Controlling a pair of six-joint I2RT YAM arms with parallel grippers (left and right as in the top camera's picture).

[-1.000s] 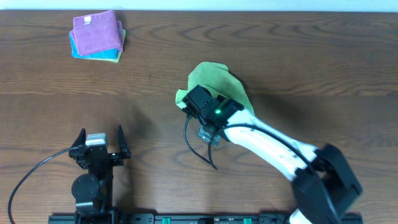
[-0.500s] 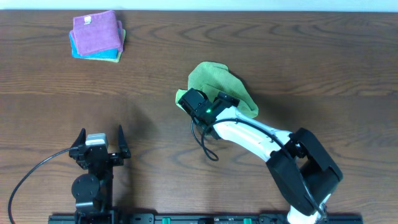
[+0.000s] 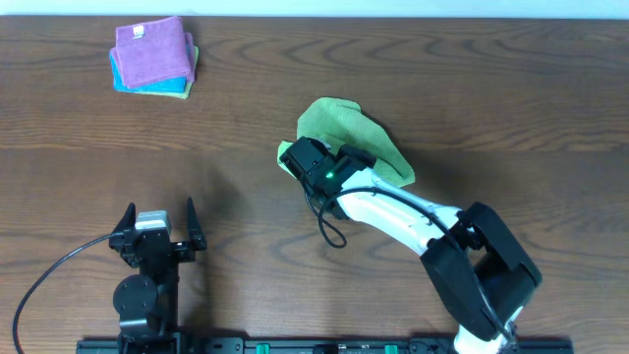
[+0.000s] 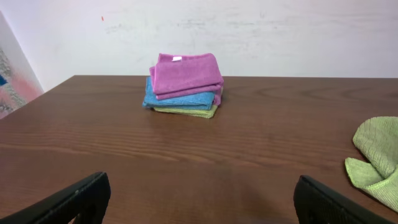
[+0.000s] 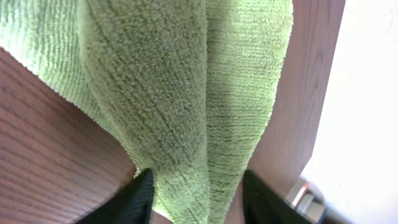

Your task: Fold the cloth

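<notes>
Lime-green microfibre, the cloth (image 3: 351, 133) lies crumpled rather than flat a little right of the table's (image 3: 511, 88) middle, well apart from the stack of folded cloths (image 3: 152, 57) at the far left corner. The right gripper (image 5: 200, 194) sits at the cloth's near-left edge, its two fingers narrow around a thick bunched ridge of pile, so it looks to be pinching more than one layer. That is the main risk: lifting or dragging a wad instead of a single corner would likely roll the cloth into a tighter lump, and the edges would not meet for a clean fold. A shallow bite on so soft a fabric could also slip free mid-pull, and with nothing pinning the far side the whole piece may slide across the smooth wood. The left gripper (image 3: 159, 212) rests near the front edge, jaws wide and empty, too far off to help as it stands. The overhead view gives the cloth's outline and both arms, but the wrist housing hides the grip itself. The right wrist view shows that grip close up and little else. The left wrist view shows only the cloth's rumpled left edge low on the table, and the stack seen from the side.
</notes>
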